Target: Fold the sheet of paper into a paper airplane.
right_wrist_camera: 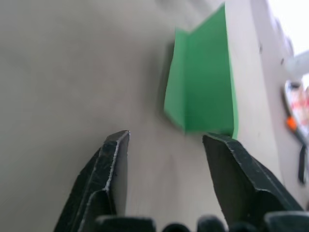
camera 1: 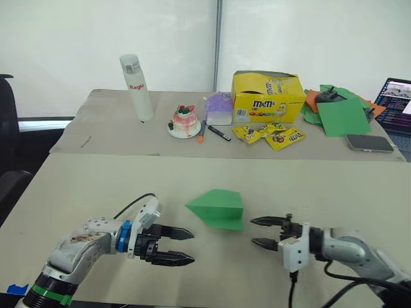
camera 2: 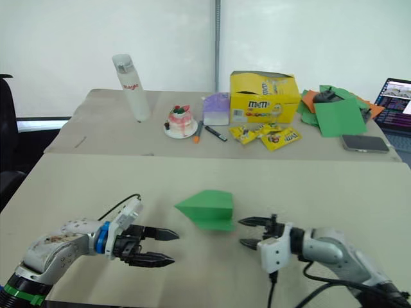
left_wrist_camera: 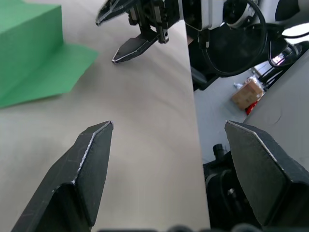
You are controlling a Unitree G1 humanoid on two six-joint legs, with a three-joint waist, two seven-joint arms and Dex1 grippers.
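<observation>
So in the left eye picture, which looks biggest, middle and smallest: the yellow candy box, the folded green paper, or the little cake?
1. Yellow candy box, biggest.
2. Folded green paper, a bit smaller, but it lies nearer the camera, so the real order of these two is unsure.
3. Little cake, clearly smallest.

Between the two sets of black fingers (camera 1: 180, 235) lies the bright-green, plain folded paper (camera 1: 218, 208) on a beige table (camera 1: 96, 186); the left arm (camera 1: 83, 247) behind its fingers is grey with a blue ring and a green band; the right arm (camera 1: 340, 247) is white and grey. Far beyond the fingertips: a yellow candy box (camera 1: 266, 96) with brown lettering; yellow packets (camera 1: 273, 135); a white bottle (camera 1: 137, 87) with red lettering; a pink-and-white cake (camera 1: 184, 120); green and orange sheets (camera 1: 340, 110).
</observation>
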